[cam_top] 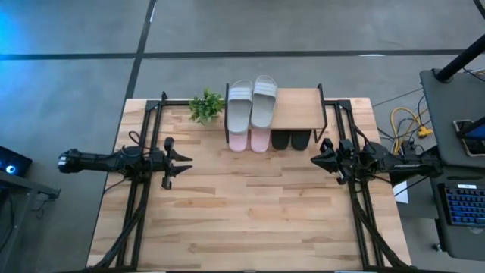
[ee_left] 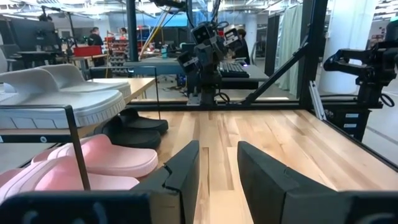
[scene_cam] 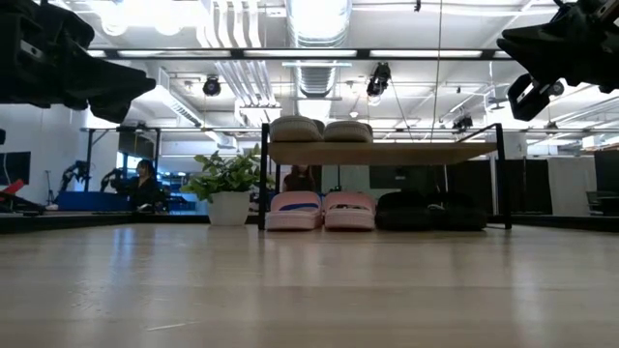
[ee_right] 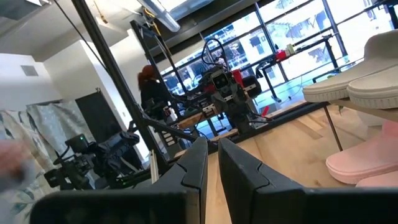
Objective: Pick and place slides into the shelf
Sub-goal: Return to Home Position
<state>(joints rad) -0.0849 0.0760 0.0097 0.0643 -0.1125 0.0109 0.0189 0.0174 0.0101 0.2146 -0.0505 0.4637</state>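
The shelf [cam_top: 299, 110] stands at the table's far edge, on thin black legs. A grey-green pair of slides [cam_top: 252, 102] lies on the left part of its top board. Beneath the board, the pink pair [cam_top: 250, 140] stands on the tabletop at the left and the black pair [cam_top: 291, 139] at the right. The low view shows the same order: grey-green [scene_cam: 319, 129], pink [scene_cam: 319, 210], black [scene_cam: 426, 210]. My left gripper [cam_top: 180, 168] hovers open over the table's left side, pointing right. My right gripper [cam_top: 318, 158] hovers shut near the shelf's right legs, pointing left.
A small potted plant [cam_top: 206, 105] stands left of the shelf at the far edge. Black arm frames run along the table's left [cam_top: 140, 189] and right [cam_top: 364, 205] sides. Bare wood [cam_top: 250, 212] lies between the arms. A desk with cables and a keyboard [cam_top: 462, 205] stands off the right edge.
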